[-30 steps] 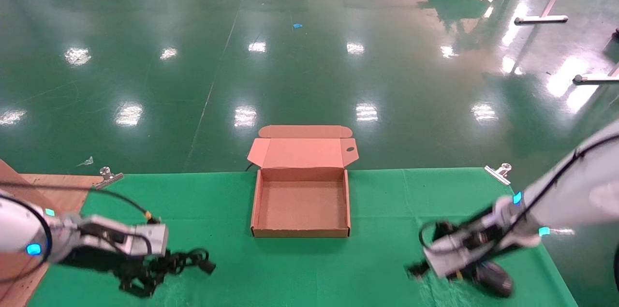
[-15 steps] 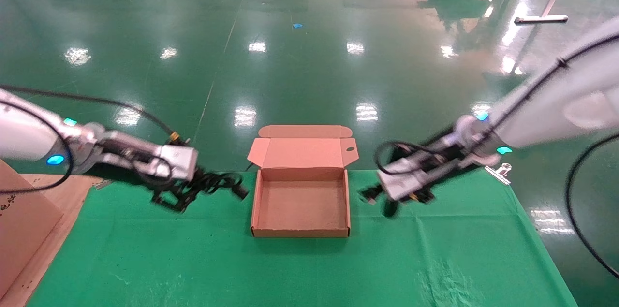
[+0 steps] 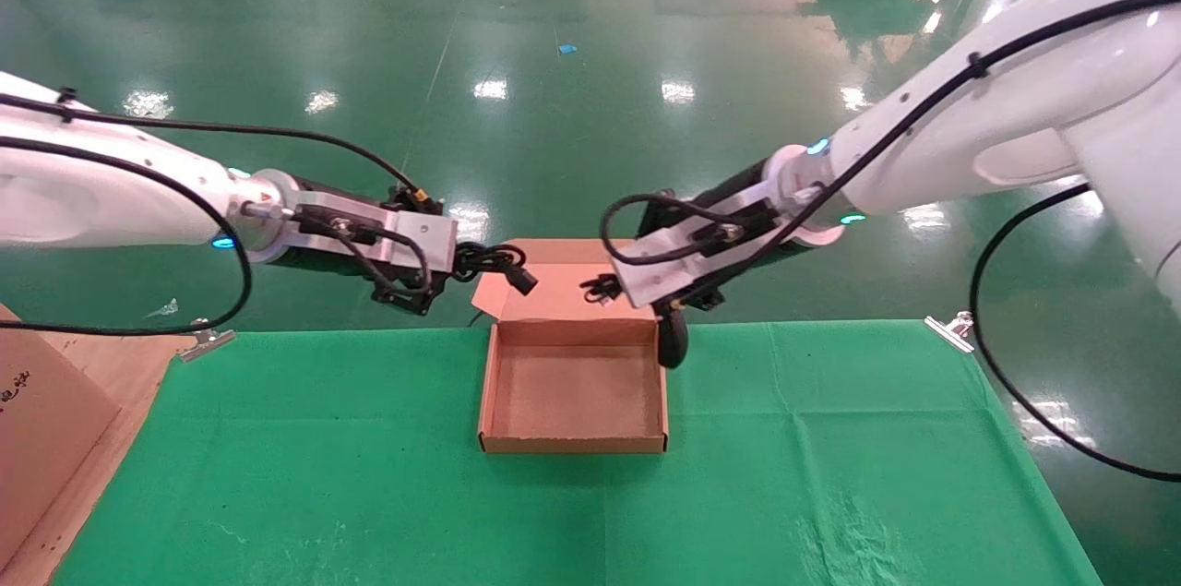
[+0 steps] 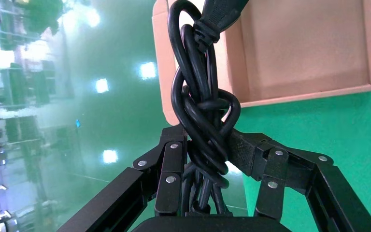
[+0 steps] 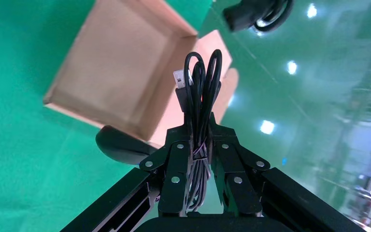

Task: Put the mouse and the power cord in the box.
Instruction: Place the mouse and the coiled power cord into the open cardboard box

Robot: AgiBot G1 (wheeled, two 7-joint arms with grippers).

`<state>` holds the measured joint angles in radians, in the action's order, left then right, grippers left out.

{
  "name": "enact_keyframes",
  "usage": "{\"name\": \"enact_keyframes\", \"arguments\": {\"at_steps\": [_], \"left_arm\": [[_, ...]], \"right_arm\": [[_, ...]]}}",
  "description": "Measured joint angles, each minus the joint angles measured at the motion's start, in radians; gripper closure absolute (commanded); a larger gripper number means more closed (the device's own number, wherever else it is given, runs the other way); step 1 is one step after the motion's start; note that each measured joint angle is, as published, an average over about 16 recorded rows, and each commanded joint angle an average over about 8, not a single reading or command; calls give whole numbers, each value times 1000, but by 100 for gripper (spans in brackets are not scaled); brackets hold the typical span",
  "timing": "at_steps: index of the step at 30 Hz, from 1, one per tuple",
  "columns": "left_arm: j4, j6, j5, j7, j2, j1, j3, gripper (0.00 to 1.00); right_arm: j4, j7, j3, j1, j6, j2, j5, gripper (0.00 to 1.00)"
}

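Observation:
The open brown box (image 3: pixel 572 444) stands at the middle of the green table's far edge, its flap lid folded back. My left gripper (image 3: pixel 466 261) hovers over the box's far left corner, shut on the looped black power cord (image 3: pixel 498 265). In the left wrist view the cord (image 4: pixel 205 121) is pinched between the fingers, its plug reaching over the box (image 4: pixel 309 48). My right gripper (image 3: pixel 609 289) hangs over the far right corner, shut on the mouse's bundled thin cable (image 5: pixel 200 92). The black mouse (image 3: pixel 673 337) dangles beside the box's right wall, outside it.
Green cloth (image 3: pixel 830 457) covers the table, and its far edge drops to a shiny green floor. Silver clips (image 3: pixel 950 328) (image 3: pixel 205 341) pin the cloth at the far corners. A large cardboard carton (image 3: pixel 37 420) stands off the table's left side.
Both arms rose from the table's front corners and swung inward and away from me to the box's far corners, the left carrying the power cord and the right the mouse by its cable.

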<state>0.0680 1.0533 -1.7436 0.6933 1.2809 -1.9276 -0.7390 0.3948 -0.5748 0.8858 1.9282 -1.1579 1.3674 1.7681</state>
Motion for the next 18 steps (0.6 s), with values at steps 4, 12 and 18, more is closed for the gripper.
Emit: {"name": "enact_keyframes", "arguments": {"at_steps": [4,12,18], "left_arm": [[-12,-31,13,9,8,4,10,100],[-34,-71,27,30,20,36,19,100],[-17,-127,26,54,46,100,17,100]], "right_arm": [[35,33,34,-4,40,-2,-21,100],[34,71,84,2,112,-8,-58,100],[9,76,100,23,123,-12,-92,100]]}}
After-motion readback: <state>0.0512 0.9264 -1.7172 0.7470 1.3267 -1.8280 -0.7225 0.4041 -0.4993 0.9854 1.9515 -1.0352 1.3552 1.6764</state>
